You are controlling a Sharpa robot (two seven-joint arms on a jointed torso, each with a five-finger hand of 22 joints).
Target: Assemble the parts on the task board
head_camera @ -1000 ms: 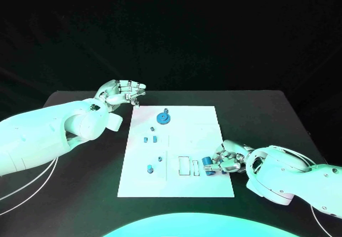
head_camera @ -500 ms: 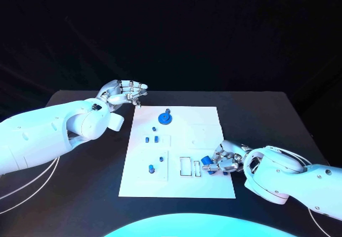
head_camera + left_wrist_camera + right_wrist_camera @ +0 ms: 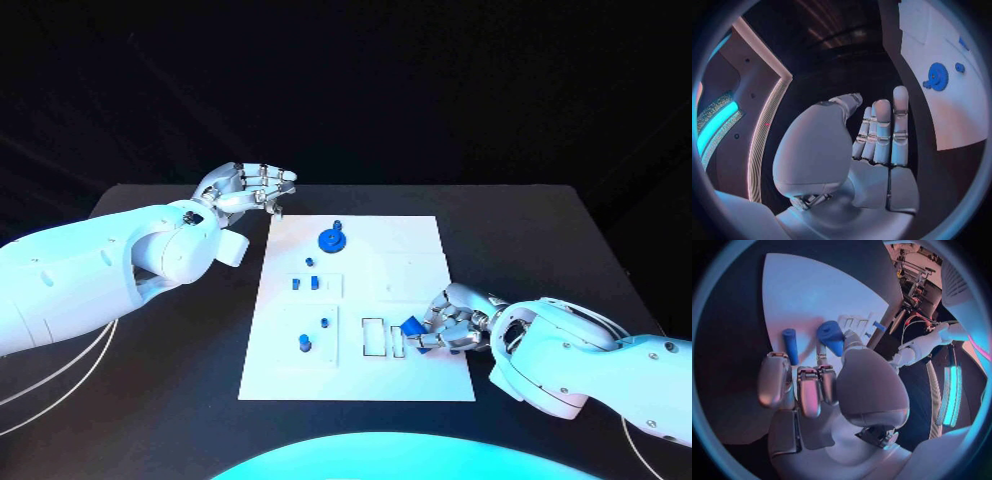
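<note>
My left hand (image 3: 248,187) hangs over the black bench (image 3: 159,380) just off the far left corner of the task board (image 3: 361,375), fingers curled in toward the palm with nothing in them; from my left wrist they stand close together and upright, and the blue gear (image 3: 937,76) lies on the board beyond them.

My right hand (image 3: 454,320) is raised over the near right part of the board, fingers bent down. It pinches a short blue cylinder (image 3: 831,336) between thumb and finger, tilted, its end toward the board beside the rectangular slots (image 3: 384,336). A second blue peg (image 3: 790,346) lies flat on the board below my fingertips (image 3: 774,382), apart from the held one.

On the board, the gear (image 3: 332,239) sits near the far edge, and small blue parts (image 3: 304,283) stand in the recesses along the left half, well apart from my right hand.
</note>
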